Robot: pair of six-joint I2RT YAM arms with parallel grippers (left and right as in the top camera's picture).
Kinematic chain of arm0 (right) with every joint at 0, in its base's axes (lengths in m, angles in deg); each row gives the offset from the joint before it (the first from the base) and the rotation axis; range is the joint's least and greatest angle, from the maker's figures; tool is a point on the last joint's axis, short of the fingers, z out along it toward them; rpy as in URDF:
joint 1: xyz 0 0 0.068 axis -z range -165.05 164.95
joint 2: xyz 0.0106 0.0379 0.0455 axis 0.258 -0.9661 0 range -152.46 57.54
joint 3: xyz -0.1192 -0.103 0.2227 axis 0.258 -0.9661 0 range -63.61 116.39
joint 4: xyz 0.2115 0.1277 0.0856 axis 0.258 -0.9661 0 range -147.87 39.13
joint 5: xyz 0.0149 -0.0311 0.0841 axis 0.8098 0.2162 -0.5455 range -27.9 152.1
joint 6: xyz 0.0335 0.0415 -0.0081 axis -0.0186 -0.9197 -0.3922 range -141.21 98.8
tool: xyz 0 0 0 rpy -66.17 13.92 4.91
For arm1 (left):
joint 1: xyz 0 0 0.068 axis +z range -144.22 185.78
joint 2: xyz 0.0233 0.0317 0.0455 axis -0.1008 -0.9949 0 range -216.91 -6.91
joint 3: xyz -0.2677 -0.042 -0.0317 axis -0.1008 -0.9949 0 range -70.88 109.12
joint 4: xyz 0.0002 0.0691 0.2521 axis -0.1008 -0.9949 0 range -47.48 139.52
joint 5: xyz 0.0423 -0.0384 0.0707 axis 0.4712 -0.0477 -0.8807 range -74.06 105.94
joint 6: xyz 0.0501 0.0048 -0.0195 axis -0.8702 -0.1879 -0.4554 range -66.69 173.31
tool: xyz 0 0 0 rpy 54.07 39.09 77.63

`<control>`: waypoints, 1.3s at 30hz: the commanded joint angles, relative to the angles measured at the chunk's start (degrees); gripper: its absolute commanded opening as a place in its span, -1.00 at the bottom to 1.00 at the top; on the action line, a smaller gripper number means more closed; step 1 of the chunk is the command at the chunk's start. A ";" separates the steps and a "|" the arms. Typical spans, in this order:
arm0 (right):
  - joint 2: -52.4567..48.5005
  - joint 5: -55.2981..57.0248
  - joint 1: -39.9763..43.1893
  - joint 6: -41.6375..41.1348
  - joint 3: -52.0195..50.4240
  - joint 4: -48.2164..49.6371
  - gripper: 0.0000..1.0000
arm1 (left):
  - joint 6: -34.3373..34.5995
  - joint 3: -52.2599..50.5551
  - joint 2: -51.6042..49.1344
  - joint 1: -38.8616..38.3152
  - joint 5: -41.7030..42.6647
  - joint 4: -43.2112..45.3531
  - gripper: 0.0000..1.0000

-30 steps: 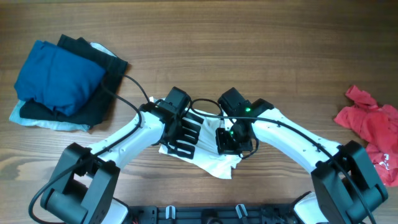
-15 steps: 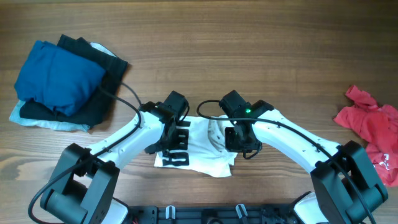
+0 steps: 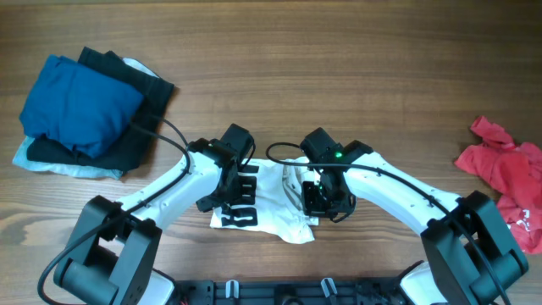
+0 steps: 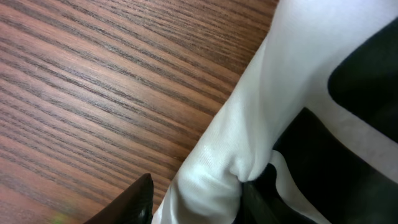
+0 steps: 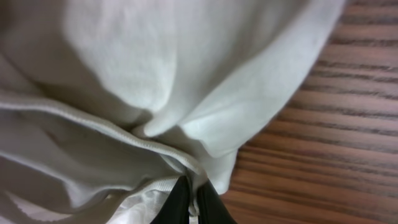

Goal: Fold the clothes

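Since a second ago the soft white T-shirt (image 3: 273, 219) with its bold black striped print has been drawn out from a narrow bunch into a flatter, wider patch, and both arms have come down toward six o'clock. It lies at six o'clock on the brown wood-grain table (image 3: 339, 51), just in front of the arm bases. The left gripper (image 4: 196, 202) sits at the garment's nine o'clock edge, its jaws partway apart with a thick roll of white fabric bunched between them, but not gripping it. The right gripper (image 5: 189, 202) at the three o'clock edge is pinched fully together on a thin hem. The risk lies in that mismatch: the right grip has only an edge seam, so a firm pull toward three o'clock could let the hem slide out and drop that side. The left roll may gather more than one layer, so lifting it could drag the underside along and crease the fold rather than flatten it. The fabric between the two grippers is wrinkled, and folding over it now would lock those ridges in. The folded blue cloth (image 3: 80, 102) on the black garment (image 3: 140, 127) at ten o'clock and the crumpled red garment (image 3: 508, 169) at three o'clock are well apart and out of danger.
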 commanded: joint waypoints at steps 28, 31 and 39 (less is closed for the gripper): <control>0.63 6.40 0.04 -1.73 -0.44 3.63 -0.68 | 2.16 -2.64 8.70 2.32 -0.68 -5.73 -0.09; 0.87 6.34 0.04 -1.49 -0.44 3.26 -0.70 | 1.36 -0.70 13.53 4.22 -1.22 -5.16 -0.03; 8.22 1.46 0.02 -2.82 -0.44 2.60 -0.63 | -13.27 -0.20 16.63 4.48 -1.29 12.22 -0.03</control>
